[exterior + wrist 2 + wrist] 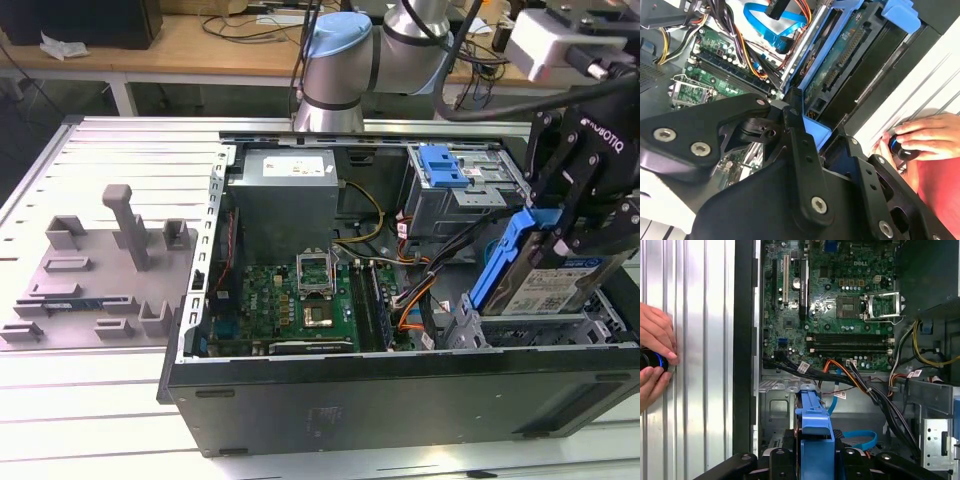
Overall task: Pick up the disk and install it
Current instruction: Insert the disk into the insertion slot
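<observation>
The tool (570, 228) is clamped on the disk (548, 290), its fingers (792, 127) pinching the blue bracket's end. The disk hangs just beneath the tool, tilted on edge (label facing the exterior camera), inside the open computer case (400, 400) at the corner on the exterior view's right, beside the motherboard (300, 300). In both wrist views a person's hand (655, 357) rests on the slatted counter (705, 340) just outside the case wall, fingers around a small dark knob (651, 361).
</observation>
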Robot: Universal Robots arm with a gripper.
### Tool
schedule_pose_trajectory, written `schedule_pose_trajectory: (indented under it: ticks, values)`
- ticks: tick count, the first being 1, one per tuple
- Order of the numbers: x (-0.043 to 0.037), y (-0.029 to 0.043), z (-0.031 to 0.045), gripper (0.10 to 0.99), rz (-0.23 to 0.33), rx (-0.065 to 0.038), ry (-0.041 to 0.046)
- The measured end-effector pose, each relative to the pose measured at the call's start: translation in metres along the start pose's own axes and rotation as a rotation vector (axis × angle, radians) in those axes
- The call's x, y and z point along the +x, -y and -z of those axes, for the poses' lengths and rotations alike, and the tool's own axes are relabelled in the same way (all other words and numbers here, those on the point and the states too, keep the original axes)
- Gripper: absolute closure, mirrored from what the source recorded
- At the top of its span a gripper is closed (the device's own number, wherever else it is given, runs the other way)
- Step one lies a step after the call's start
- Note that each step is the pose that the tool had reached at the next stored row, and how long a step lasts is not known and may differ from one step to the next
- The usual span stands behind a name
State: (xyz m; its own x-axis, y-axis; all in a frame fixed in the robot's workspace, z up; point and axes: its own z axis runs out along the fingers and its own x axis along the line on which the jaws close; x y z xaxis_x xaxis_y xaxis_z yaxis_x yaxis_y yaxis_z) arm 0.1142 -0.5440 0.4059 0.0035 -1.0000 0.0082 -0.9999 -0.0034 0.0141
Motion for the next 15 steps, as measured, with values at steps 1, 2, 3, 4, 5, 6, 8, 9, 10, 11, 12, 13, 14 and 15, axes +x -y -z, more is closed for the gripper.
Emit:
schedule_pose_trajectory:
  ticks: [1, 2, 3, 4, 5, 6, 8, 9, 10, 11, 12, 13, 14, 15]
  values:
    - [0.0, 0.0, -0.0017, 0.718, 0.0, 0.0, -0.0001]
    - [0.0, 0.0001, -0.0021, 0.71, 0.0, 0.0, -0.0002]
    - [0.0, 0.0001, -0.0021, 0.71, 0.0, 0.0, -0.0005]
    - [0.0001, 0.0001, -0.0024, 0.651, 0.0, 0.0, -0.0003]
    - [0.0001, 0.0001, -0.0026, 0.584, 0.0, 0.0, 0.0]
    - [0.0001, 0.0001, -0.0026, 0.584, 0.0, 0.0, -0.0001]
    - [0.0001, 0.0001, -0.0026, 0.584, 0.0, 0.0, -0.0001]
    - [0.0001, 0.0, -0.0026, 0.584, 0.0, 0.0, -0.0001]
    - [0.0001, 0.0001, -0.0026, 0.584, 0.0, 0.0, 0.0]
    - [0.0001, 0.0001, -0.0026, 0.584, 0.0, 0.0, 0.0]
    - [0.0001, 0.0001, -0.0026, 0.584, 0.0, 0.0, -0.0001]
    - [0.0001, 0.0, -0.0026, 0.584, 0.0, 0.0, 0.0]
    - [0.0001, 0.0001, -0.0026, 0.584, 0.0, 0.0, -0.0001]
    - [0.0001, 0.0, -0.0026, 0.584, 0.0, 0.0, 0.0]
